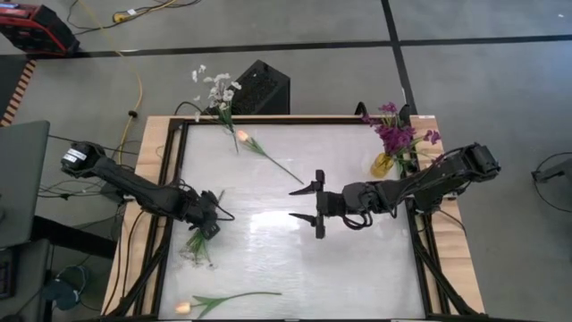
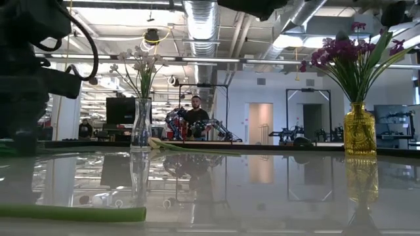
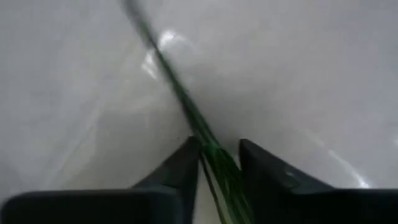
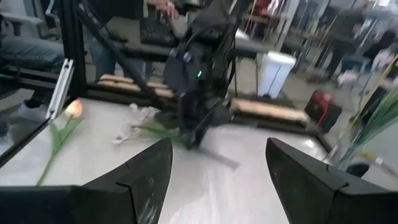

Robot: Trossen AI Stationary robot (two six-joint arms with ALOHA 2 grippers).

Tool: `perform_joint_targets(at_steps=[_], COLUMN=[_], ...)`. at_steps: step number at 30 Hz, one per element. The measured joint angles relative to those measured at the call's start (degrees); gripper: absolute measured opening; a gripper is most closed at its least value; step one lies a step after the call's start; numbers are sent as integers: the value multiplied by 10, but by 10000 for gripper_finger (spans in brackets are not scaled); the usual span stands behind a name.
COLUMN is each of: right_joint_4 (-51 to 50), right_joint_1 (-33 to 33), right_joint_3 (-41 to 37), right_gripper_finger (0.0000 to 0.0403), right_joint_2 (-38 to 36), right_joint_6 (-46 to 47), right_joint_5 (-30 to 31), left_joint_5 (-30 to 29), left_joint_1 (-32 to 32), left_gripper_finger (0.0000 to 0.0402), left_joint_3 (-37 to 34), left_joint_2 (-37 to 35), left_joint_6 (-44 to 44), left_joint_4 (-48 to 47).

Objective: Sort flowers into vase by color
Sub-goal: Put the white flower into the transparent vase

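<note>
Fingers [image 3: 180,171] of the left gripper [image 1: 209,224] are closing on a bundle of thin green stems [image 3: 214,158], as the left wrist view shows, with the stems running between the two tips and away across the glossy tabletop [image 1: 357,268]. From above, that gripper sits low at the left side of the table, and the white flower sprig [image 1: 198,248] it is about to grip lies on the surface just below it, its blossoms pointing toward the near edge.

Out over the middle of the table, the right gripper [image 1: 310,203] hangs with its fingers spread wide and nothing between them; the right wrist view looks across at the left arm [image 4: 199,81] bent down over the sprig.

A tulip [image 1: 259,150] lies loose on the far part of the table, bud toward the back edge and stem slanting toward the centre. A second tulip [image 1: 223,301] lies near the front edge, bud to the left.

At the back left stands a clear vase [image 2: 141,124] with white flowers [image 1: 217,89] in it. At the back right a yellow vase [image 2: 359,129] holds purple flowers [image 1: 396,132]. In the low view a person [image 2: 195,115] shows in the room behind the table
</note>
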Motion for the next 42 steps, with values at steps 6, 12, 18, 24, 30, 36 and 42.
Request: perform_joint_targets(at_steps=[6, 12, 18, 24, 30, 36, 42], right_joint_4=[40, 27, -144, -378, -407, -409, -402], right_joint_1=[0, -4, -10, -9, -11, -20, -23], right_joint_3=[0, 20, 141, 300, 368, 385, 386], right_gripper_finger=[286, 286, 286, 286, 286, 272, 185], right_joint_2=[0, 17, 105, 200, 275, 319, 327], right_joint_6=[-111, -238, -303, -304, -357, -394, -390], right_joint_5=[-20, -34, -1, 125, 231, 277, 283], left_joint_5=[24, 4, 58, 114, 168, 168, 163], left_joint_1=[-1, 52, 140, 198, 226, 229, 229], left_gripper_finger=[10, 2, 1, 0, 0, 0, 0], left_joint_3=[32, 60, 105, 133, 134, 134, 134], left_joint_2=[-9, -20, -23, -22, -22, -22, -22], left_joint_6=[91, 205, 292, 309, 323, 330, 347], left_joint_4=[62, 171, 236, 233, 226, 211, 204])
